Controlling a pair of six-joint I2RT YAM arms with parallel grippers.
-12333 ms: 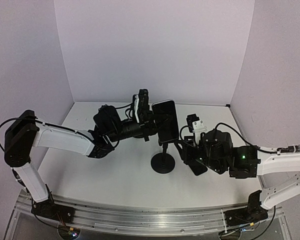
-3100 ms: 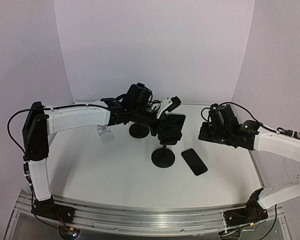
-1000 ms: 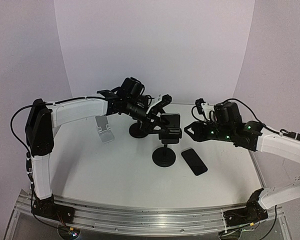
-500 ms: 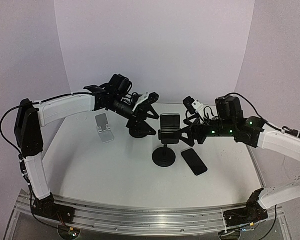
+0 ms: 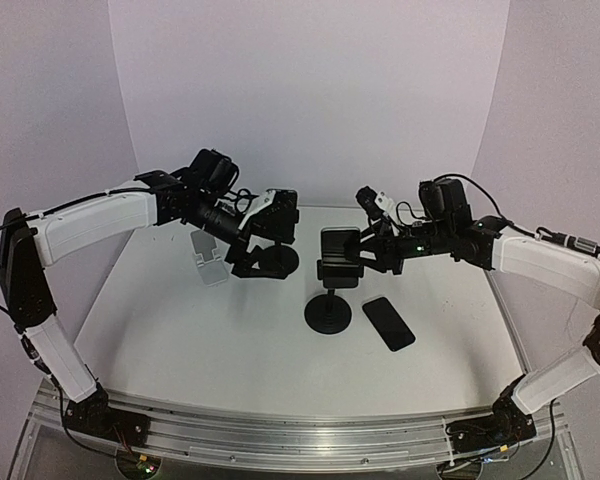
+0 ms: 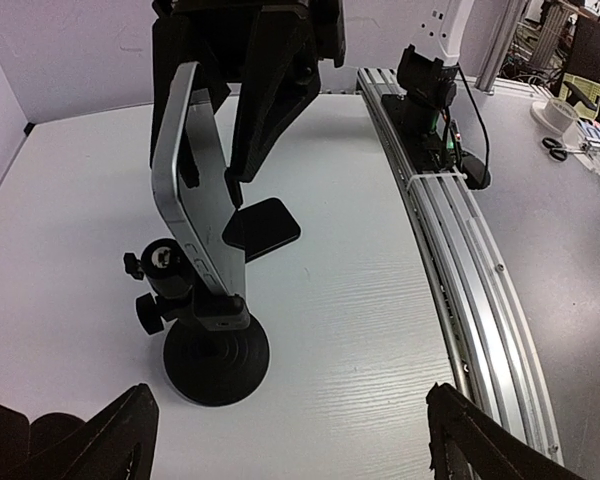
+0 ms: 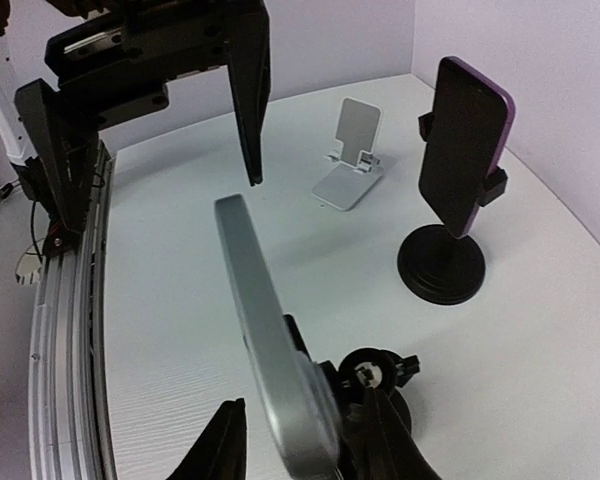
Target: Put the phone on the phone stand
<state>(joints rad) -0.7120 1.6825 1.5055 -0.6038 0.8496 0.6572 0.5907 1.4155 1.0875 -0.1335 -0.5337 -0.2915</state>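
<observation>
A silver-edged phone (image 5: 340,245) (image 6: 195,190) (image 7: 265,330) stands upright in the clamp of a black phone stand (image 5: 327,312) (image 6: 216,357) at mid-table. My right gripper (image 5: 368,255) (image 7: 305,405) straddles the phone from the right. Its jaws are narrowed, but a strip of table still shows between one finger (image 7: 225,440) and the phone. My left gripper (image 5: 268,240) (image 6: 285,420) hangs wide open left of the stand, holding nothing. A second black phone (image 5: 388,322) (image 6: 262,225) lies flat to the right of the stand's base.
A second black stand (image 7: 442,265) holds a purple phone (image 7: 465,150) behind the left gripper. A white folding stand (image 5: 210,262) (image 7: 348,155) sits at the back left. The aluminium rail (image 5: 280,435) runs along the near edge. Walls close in on three sides.
The left gripper has opened and drawn back to the left, away from the phone on the stand. The right gripper has come in from the right and narrowed its jaws around that phone.
</observation>
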